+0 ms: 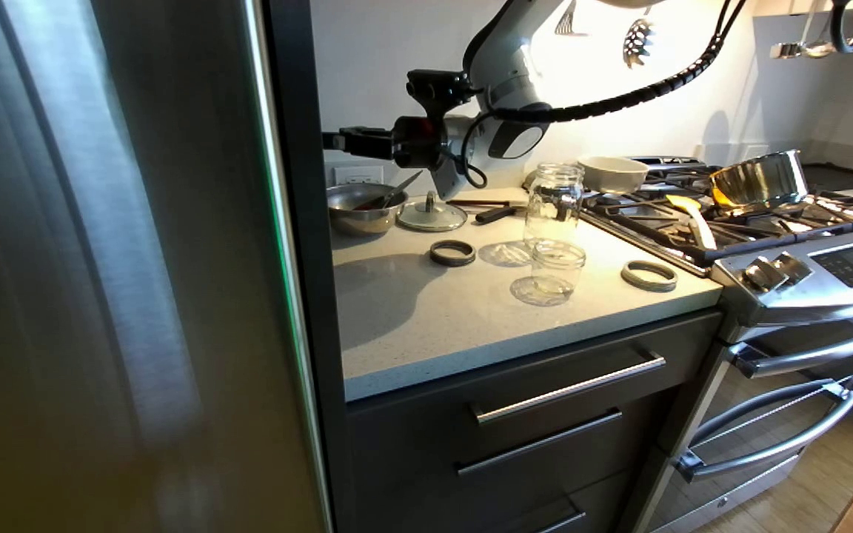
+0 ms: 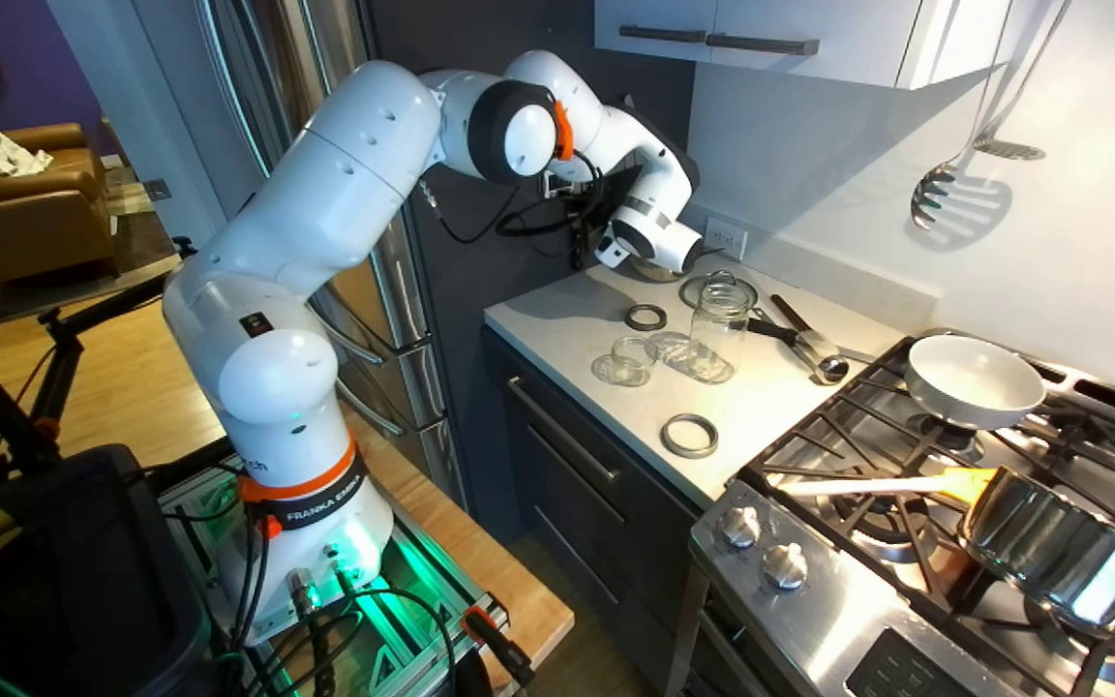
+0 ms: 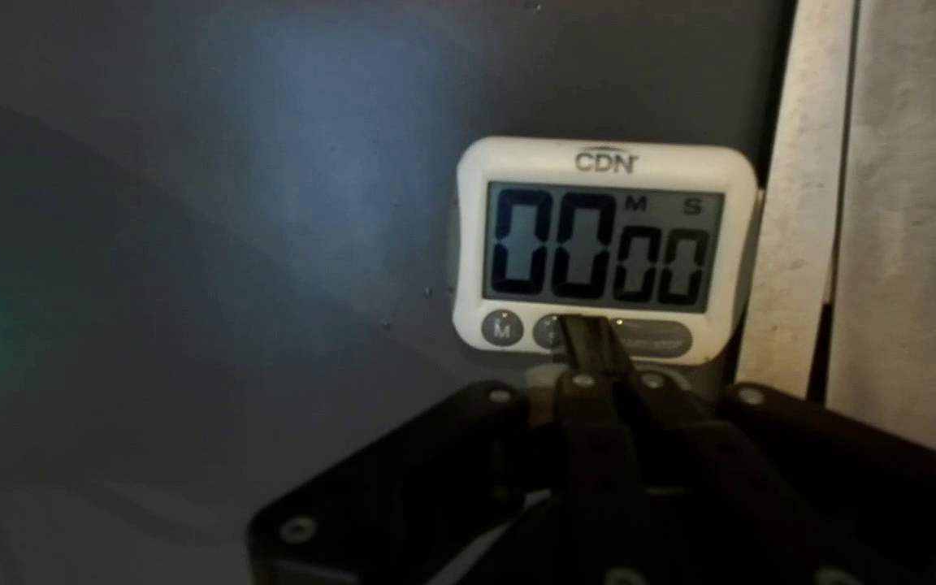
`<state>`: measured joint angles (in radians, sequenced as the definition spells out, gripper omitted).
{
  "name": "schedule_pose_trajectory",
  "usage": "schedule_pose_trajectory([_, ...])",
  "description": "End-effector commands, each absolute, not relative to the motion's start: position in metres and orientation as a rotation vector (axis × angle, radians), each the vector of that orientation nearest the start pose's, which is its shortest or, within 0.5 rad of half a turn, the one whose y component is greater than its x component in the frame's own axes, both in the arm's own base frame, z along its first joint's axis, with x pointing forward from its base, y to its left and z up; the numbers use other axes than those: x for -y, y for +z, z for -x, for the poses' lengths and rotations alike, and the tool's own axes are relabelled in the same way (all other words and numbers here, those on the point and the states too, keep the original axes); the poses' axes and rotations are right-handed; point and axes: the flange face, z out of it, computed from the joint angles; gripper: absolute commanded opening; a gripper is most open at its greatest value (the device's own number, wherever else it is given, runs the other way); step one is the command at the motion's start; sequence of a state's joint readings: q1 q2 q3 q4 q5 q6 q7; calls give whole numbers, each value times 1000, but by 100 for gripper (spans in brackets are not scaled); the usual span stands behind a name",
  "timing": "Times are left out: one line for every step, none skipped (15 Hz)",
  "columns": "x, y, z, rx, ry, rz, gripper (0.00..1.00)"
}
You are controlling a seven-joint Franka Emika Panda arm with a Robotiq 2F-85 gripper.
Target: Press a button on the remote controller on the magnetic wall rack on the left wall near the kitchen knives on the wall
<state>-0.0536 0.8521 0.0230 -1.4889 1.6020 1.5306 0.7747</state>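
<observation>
A white CDN digital timer (image 3: 606, 166) is on the dark wall in the wrist view; its screen reads 00 00. No other remote-like device shows. Along its lower edge are a round M button (image 3: 502, 328), a second round button (image 3: 547, 331) and a wide button (image 3: 663, 340). My gripper (image 3: 586, 329) is shut, its fingertips together with nothing between them. The tips overlap the gap between the second round button and the wide button, partly covering both; contact cannot be told. In an exterior view the gripper (image 1: 334, 141) points at the dark panel, whose edge hides the timer.
Flat metal strips (image 3: 907, 203), possibly knife blades, stand just right of the timer. Below the arm, the counter (image 1: 426, 326) holds a metal bowl (image 1: 367, 220), a glass lid (image 1: 432, 216), a tall jar (image 1: 554, 203) and a short jar (image 1: 558, 268). The stove (image 2: 858, 581) is beyond.
</observation>
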Motion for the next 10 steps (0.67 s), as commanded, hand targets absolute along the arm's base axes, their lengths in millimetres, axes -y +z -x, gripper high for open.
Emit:
schedule_pose_trajectory([-89, 215, -685, -1171, 1212, 1134, 0])
schedule_pose_trajectory([-90, 215, -685, -1172, 1211, 1130, 0])
schedule_pose_trajectory([-90, 215, -685, -1172, 1211, 1128, 0])
schedule_pose_trajectory([-91, 215, -685, -1172, 1213, 1127, 0])
schedule_pose_trajectory([-92, 215, -685, -1173, 1214, 1126, 0])
schedule_pose_trajectory([-92, 215, -685, -1176, 1214, 1124, 0])
schedule_pose_trajectory([-94, 216, -685, -1182, 1213, 1121, 0])
schedule_pose_trajectory([-95, 216, -685, -1184, 1213, 1120, 0])
schedule_pose_trajectory([-97, 216, -685, -1189, 1212, 1120, 0])
schedule_pose_trajectory([-100, 216, -684, -1197, 1210, 1122, 0])
